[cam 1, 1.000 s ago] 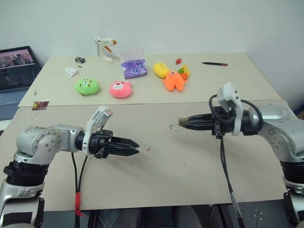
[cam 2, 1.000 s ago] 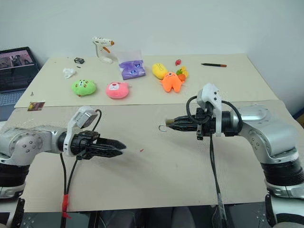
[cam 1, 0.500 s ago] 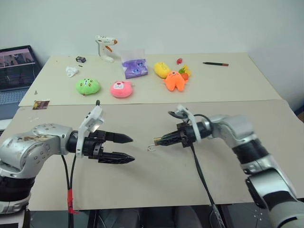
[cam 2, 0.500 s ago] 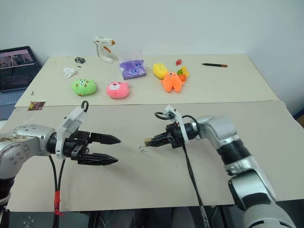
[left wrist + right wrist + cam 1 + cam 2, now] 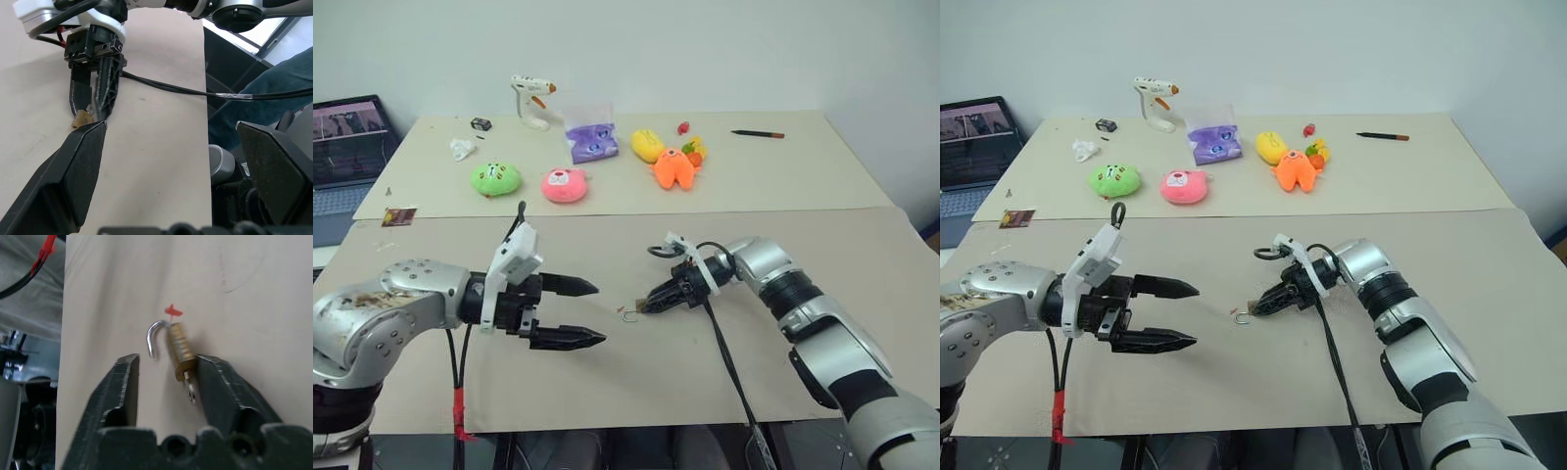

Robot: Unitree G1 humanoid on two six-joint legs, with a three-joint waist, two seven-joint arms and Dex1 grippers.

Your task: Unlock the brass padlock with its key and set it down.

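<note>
Set-down step, by the look of it nearly done. Lying flat on the tan tabletop (image 5: 705, 372): small gold-yellow brass padlock (image 5: 180, 350), its thin silvery U-shaped shackle swung free of the body at one end, so judged unlocked. Seated in the base of the lock body: tiny silvery metal key (image 5: 191, 391).

Right black two-fingered gripper (image 5: 646, 306) low over the table at three o'clock of the lock, fingers spread to either side of it, one finger touching or just beside the body, the other apart from it; released, nothing clamped. Left black two-fingered gripper (image 5: 595, 313) at nine o'clock of the lock, near but apart, spread wide and empty, above the tabletop.

Small red fleck (image 5: 172, 311) on the table just beside the bend of the shackle; not part of the job.

Next, in judgement: draw the right gripper straight back toward three o'clock and up, without brushing the lock body or catching the key bow. Keep the left clear.
</note>
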